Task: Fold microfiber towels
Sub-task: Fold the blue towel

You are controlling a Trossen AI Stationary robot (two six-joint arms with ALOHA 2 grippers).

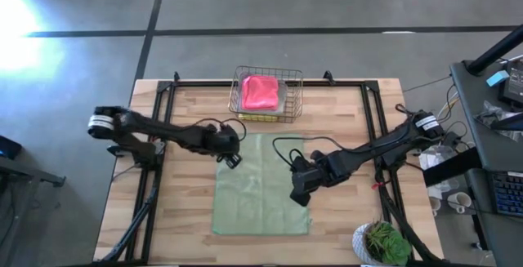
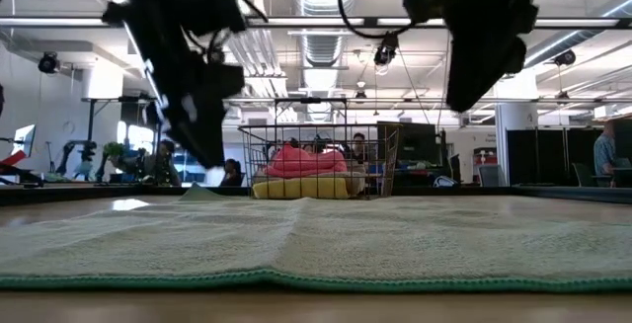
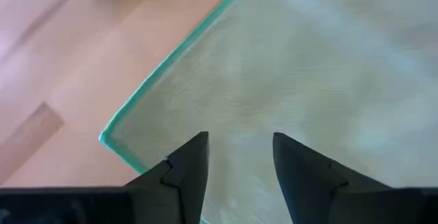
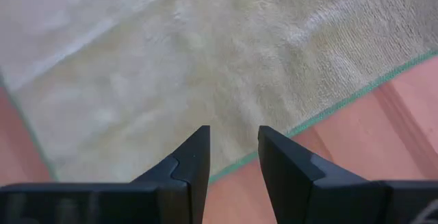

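The left gripper (image 1: 232, 159) hovers over the far left corner of the pale sage green microfiber towel (image 1: 260, 187), fingers (image 3: 188, 166) parted and empty. The towel lies spread flat on the wooden desk (image 1: 176, 181). The right gripper (image 1: 299, 193) hangs above the towel's right edge, fingers (image 4: 287, 159) apart, holding nothing. Behind sits a copper wire basket (image 1: 266, 95) containing a hot pink towel (image 1: 260, 92).

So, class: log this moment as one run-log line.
sage green towel flat on table | left hand open at far-left corner | right hand open at right edge | pink towel in basket
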